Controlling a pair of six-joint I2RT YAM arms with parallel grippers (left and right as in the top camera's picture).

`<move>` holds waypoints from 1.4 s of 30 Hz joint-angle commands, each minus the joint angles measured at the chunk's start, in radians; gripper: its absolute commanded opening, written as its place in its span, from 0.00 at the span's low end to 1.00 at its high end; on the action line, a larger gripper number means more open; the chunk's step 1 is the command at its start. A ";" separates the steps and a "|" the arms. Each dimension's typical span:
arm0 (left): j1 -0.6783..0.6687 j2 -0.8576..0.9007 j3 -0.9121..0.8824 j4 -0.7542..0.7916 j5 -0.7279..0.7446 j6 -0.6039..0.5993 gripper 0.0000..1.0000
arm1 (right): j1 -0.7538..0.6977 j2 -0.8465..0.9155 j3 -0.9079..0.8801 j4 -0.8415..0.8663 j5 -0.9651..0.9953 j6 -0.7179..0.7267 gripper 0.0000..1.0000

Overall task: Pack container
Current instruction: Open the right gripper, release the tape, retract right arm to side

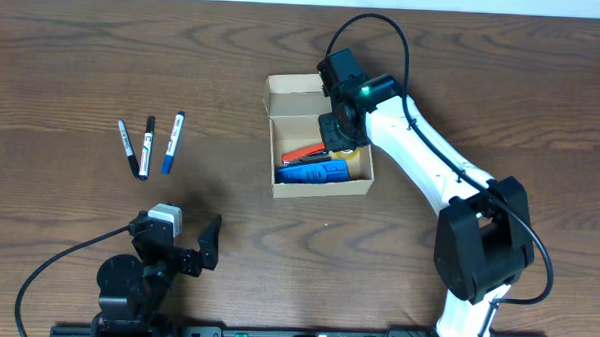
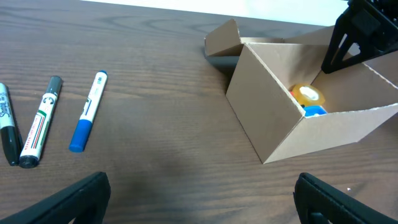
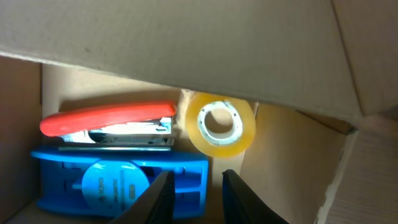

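Left gripper (image 2: pixel 202 202): nearest, at the near-left of the dark wooden table (image 1: pixel 464 54). Fingers are spread wide, nothing between them, just bare wood underneath.

Farther out on the left, three markers lie side by side, roughly parallel, only the blue-capped one apart from the others: black marker (image 2: pixel 7 134), white marker with black cap (image 2: pixel 40 121), white marker with blue cap (image 2: pixel 87 112). All are outside the box and well apart from it.

Small tan cardboard box (image 1: pixel 321 186): mid-table, right of the markers, upright and open on top.

Inside the box, the blue plastic device (image 3: pixel 118 180) lies along the near wall. The red-topped metal stapler (image 3: pixel 109 118) lies just beyond, parallel to it. The yellowish clear tape roll (image 3: pixel 221 124) sits at the right end, beside the stapler tip.

Right gripper (image 3: pixel 196 174): down inside the box, over the right end of the contents near the tape roll. Fingers are a narrow gap apart, pinching nothing.

Hinged flap lid (image 1: pixel 297 96): stands up off the far edge.
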 commanded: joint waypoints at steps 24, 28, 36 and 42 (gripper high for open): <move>-0.003 -0.007 -0.020 -0.001 -0.003 -0.011 0.95 | -0.076 -0.347 0.194 -0.387 -0.121 -0.164 0.33; -0.003 -0.007 -0.020 -0.001 -0.003 -0.011 0.95 | -0.151 -0.438 0.147 -0.408 -0.167 -0.206 0.36; -0.003 -0.007 -0.020 -0.001 -0.004 -0.011 0.95 | -0.231 -0.610 -0.056 -0.399 -0.197 -0.246 0.47; -0.003 -0.007 -0.020 0.000 -0.006 -0.011 0.95 | -0.231 -0.731 -0.113 -0.431 -0.197 -0.266 0.54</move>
